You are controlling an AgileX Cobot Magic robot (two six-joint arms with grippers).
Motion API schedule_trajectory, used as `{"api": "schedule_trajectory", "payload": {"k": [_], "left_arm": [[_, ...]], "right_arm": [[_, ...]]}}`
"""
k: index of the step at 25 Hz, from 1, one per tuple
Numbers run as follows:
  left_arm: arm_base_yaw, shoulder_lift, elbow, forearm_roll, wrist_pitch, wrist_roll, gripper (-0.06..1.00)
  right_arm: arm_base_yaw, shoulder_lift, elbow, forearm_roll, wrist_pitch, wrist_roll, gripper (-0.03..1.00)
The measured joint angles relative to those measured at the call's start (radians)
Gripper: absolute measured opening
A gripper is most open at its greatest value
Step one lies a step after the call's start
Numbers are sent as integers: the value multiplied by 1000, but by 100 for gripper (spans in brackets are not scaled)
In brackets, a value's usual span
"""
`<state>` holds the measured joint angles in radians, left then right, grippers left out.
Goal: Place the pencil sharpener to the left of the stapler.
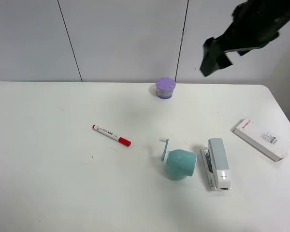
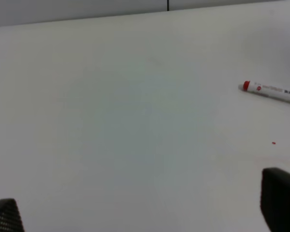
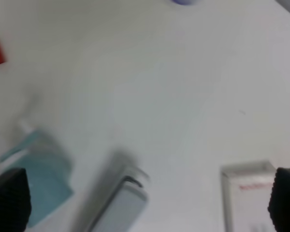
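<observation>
The teal pencil sharpener [image 1: 178, 163] lies on the white table, its small crank turned toward the marker. It shows blurred in the right wrist view as the pencil sharpener [image 3: 38, 179]. The grey and white stapler [image 1: 218, 164] lies just to its right, a small gap between them, and is also seen as the stapler [image 3: 121, 208]. My right gripper [image 1: 210, 64] hangs high above the back right of the table, open, its fingertips [image 3: 7, 198] wide apart and holding nothing. My left gripper [image 2: 142, 210] is open over bare table, outside the exterior view.
A red-capped white marker [image 1: 111, 135] lies left of the sharpener, also seen as the marker [image 2: 273, 92]. A small purple lidded container [image 1: 165, 88] stands at the table's back edge. A flat white box with red print [image 1: 261, 139] lies at the right.
</observation>
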<state>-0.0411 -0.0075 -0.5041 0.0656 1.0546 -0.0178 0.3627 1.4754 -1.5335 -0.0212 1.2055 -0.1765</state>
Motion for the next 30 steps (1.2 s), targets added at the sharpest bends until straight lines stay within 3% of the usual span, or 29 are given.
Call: {"api": "schedule_trajectory", "payload": {"k": [5,11,22,30], "left_arm": [[0,0,0,0,0,0,100],[0,0,0,0,0,0,100],[0,0,0,0,0,0,99],[0,0,0,0,0,0,100]], "right_arm": [[-161,-164,121,-44,1,72,99],[-286,-522,401,-52,3,104,99],[-321,-1209,916,-2,-61,105,99],[-321,-1454,1041,21,-131,140,99]]}}
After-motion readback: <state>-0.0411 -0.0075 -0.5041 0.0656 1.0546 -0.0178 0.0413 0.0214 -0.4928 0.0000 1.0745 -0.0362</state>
